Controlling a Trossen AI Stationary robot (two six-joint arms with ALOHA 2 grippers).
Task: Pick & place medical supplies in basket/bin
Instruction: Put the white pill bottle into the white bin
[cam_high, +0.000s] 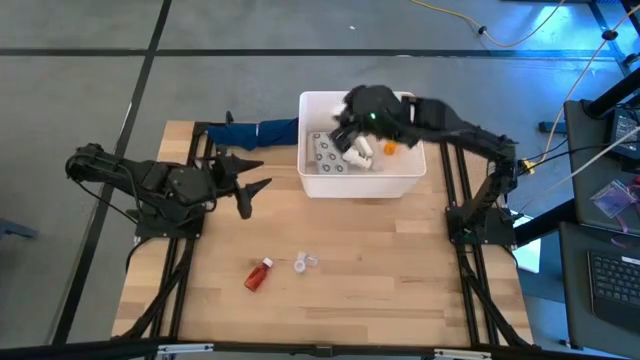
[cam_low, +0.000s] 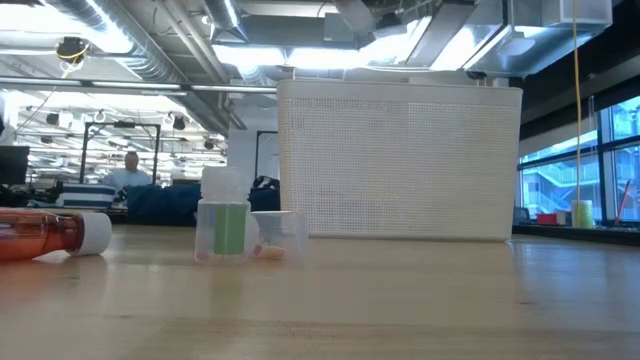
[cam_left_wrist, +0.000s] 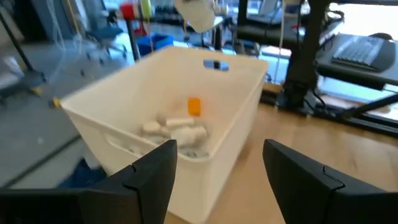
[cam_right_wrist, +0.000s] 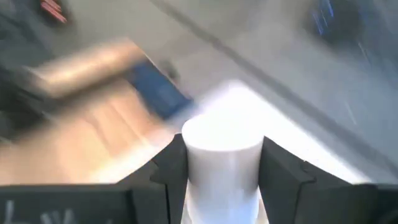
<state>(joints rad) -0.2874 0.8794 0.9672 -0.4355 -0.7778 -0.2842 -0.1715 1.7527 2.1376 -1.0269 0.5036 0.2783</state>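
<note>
The white bin (cam_high: 360, 178) stands at the table's far middle and holds a grey dotted packet (cam_high: 324, 152), white tubes (cam_high: 358, 152) and an orange cap (cam_high: 390, 147). My right gripper (cam_high: 350, 122) hangs over the bin's far left corner, shut on a white bottle (cam_right_wrist: 222, 158). My left gripper (cam_high: 258, 187) is open, left of the bin, with its fingers pointing toward the bin (cam_left_wrist: 168, 81). A red bottle (cam_high: 258, 275) lies on its side on the near table. Two tiny clear cups (cam_high: 305, 263) stand beside it. My right gripper pinches the white bottle between its two fingers (cam_right_wrist: 166, 168), one on each side of the round body (cam_right_wrist: 222, 180). Its flat end (cam_right_wrist: 222, 134) stands out beyond the fingertips. The bottle is lifted clear, above the bin.
A dark blue cloth bundle (cam_high: 255, 132) lies at the far edge, left of the bin. In the low view the red bottle (cam_low: 45, 235) and clear cups (cam_low: 225, 228) sit in front of the bin (cam_low: 400, 160). Bare wood runs along the near and right table. A person shows far behind.
</note>
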